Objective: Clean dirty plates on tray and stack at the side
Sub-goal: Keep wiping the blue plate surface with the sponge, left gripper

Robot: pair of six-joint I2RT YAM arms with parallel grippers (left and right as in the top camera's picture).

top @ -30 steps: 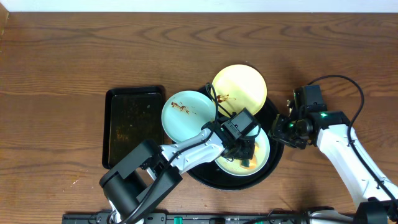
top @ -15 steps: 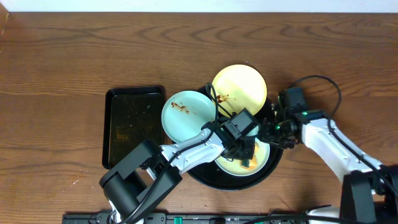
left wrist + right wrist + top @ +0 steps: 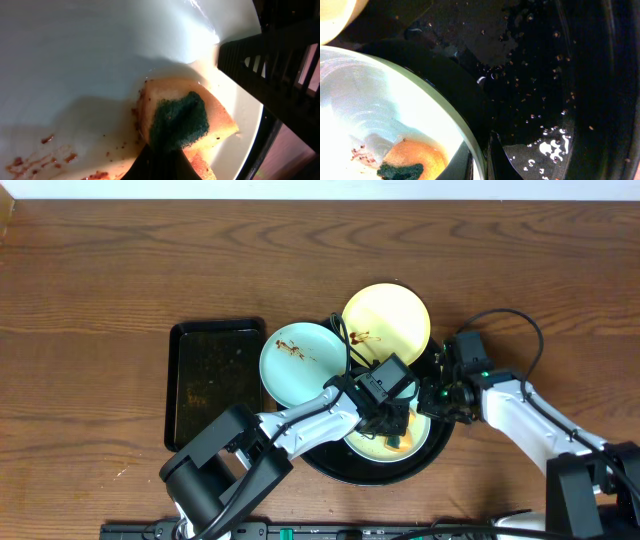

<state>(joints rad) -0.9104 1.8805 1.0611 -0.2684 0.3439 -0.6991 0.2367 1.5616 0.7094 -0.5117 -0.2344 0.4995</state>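
left gripper [image 3: 158, 163] clamps sponge [image 3: 180, 120] | right gripper [image 3: 479, 161] pinches plate [image 3: 380, 95] | tray [image 3: 600, 55] crumbs [image 3: 540, 65]: wrist-only

A small black rectangular tray [image 3: 215, 385], flecked with crumbs, lies left on the wooden bench [image 3: 100, 280]; an orange, green-topped sponge [image 3: 180, 120] sits to its right.

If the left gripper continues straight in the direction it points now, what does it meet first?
The front plate: the left gripper points down into it, and the sponge it holds seems to touch it now.
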